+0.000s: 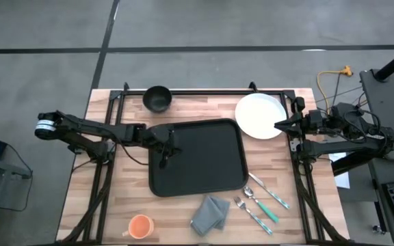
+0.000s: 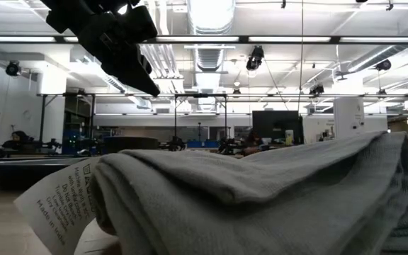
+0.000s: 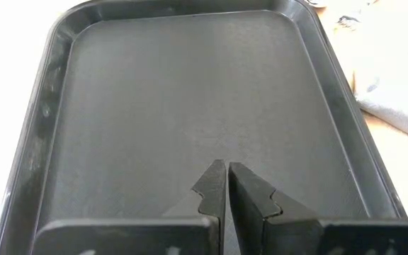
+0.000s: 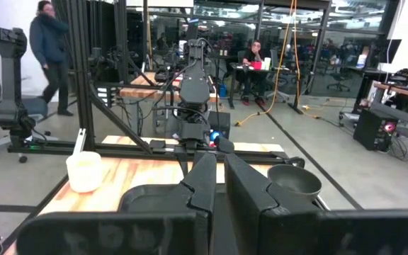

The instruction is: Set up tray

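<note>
The black tray lies flat in the middle of the table and fills the left wrist view. My left gripper hangs shut over the tray's left part, slanting down and clear of it; the left wrist view shows its fingers together. It also shows at the top left of the low view. My right gripper is held level and shut at the table's right side, above the near-right rim of the white plate.
A black bowl stands at the far edge. An orange cup, a folded grey cloth and green-handled cutlery lie along the near edge. The cloth fills the lower half of the low view. People show in the room beyond.
</note>
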